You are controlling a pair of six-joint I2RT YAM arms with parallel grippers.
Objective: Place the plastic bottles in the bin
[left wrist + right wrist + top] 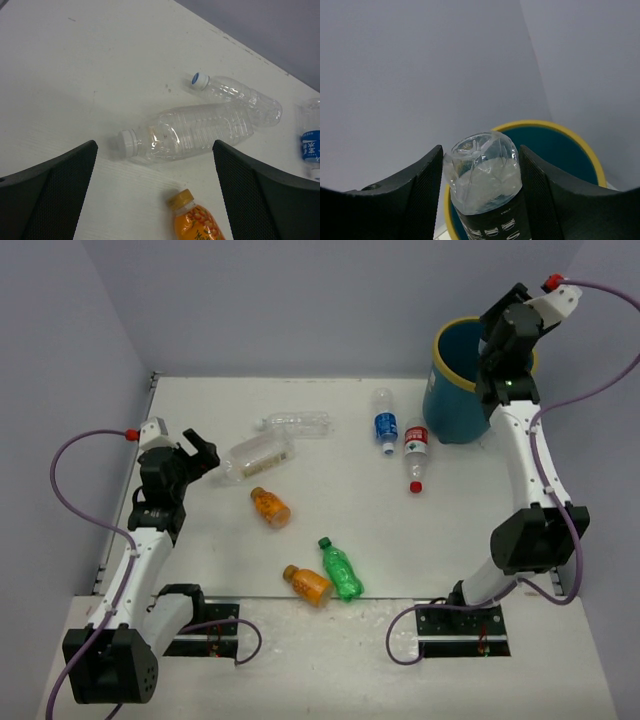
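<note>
- Holding position on the left arm only; here's what I see.
- Right tool (480, 155) is partly closed on a clear bottle with a dark label (482, 175). A finger presses each side of it and its base points up toward the wrist camera.
- That bottle is raised at the bin (580, 145), with the yellow rim and teal inside showing just past its base. In the top view the right tool (505, 340) overlaps the bin's (450, 410) far-right rim.
- Bin stands upright at the far right corner of the tabletop (450, 530).
- Left tool (155, 145) is wide open with nothing in it, hanging above the tabletop on the left side (200, 455).
- Seen between its fingers, a large clear bottle (190, 132) lies on its side, white cap toward the tool.
- Slimmer clear bottle (240, 95) lies just beyond it; I can't tell whether they touch.
- Orange bottle (195, 222) lies near the large one, cap toward it, not touching.
- Blue-labelled bottle (385, 425) and red-capped bottle (415, 448) lie side by side, just left of the bin.
- Second orange bottle (307, 584) and green bottle (342, 571) lie close together near the front edge.
</note>
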